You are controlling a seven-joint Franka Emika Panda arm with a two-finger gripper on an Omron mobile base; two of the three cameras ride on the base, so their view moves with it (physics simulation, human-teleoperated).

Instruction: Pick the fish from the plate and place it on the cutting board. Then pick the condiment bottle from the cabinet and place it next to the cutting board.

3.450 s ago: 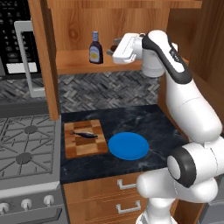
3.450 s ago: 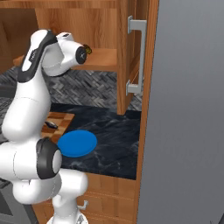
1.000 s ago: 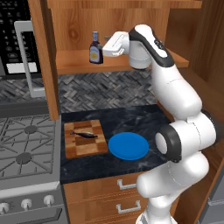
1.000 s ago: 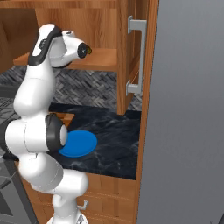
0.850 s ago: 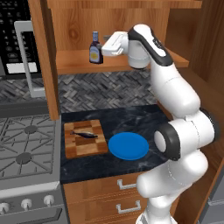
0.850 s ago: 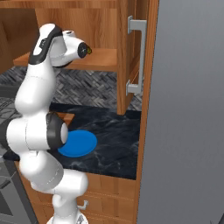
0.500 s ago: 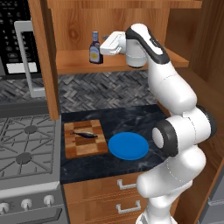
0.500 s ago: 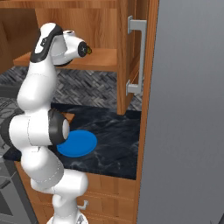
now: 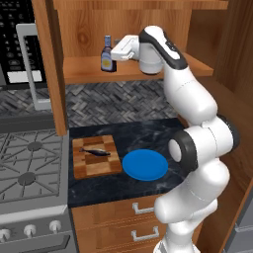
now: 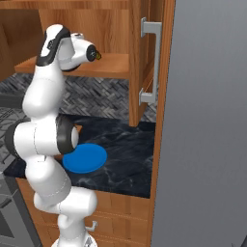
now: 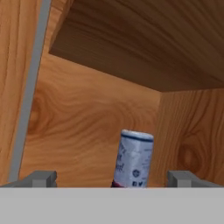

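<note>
The condiment bottle (image 9: 106, 53) stands upright on the open shelf of the wooden cabinet (image 9: 81, 73). My gripper (image 9: 114, 54) is level with it, just to its right, open. In the hand view the bottle (image 11: 133, 159) sits right of centre, nearer the right of the two spread fingertips (image 11: 41, 178), and nothing is gripped. The fish (image 9: 95, 151) lies on the checkered cutting board (image 9: 96, 158) on the dark counter. The blue plate (image 9: 145, 164) lies bare to the right of the board, and it also appears behind the arm in the right base view (image 10: 85, 158).
A stove (image 9: 24, 170) borders the counter on the left, with a microwave (image 9: 20, 44) above it. The cabinet's side post (image 9: 49, 64) stands left of the bottle. An open cabinet door with a handle (image 10: 147, 60) and a grey fridge (image 10: 207, 120) close the right side.
The hand has travelled left along the shelf and now sits close beside the bottle. The fish, board and plate have stayed put.
</note>
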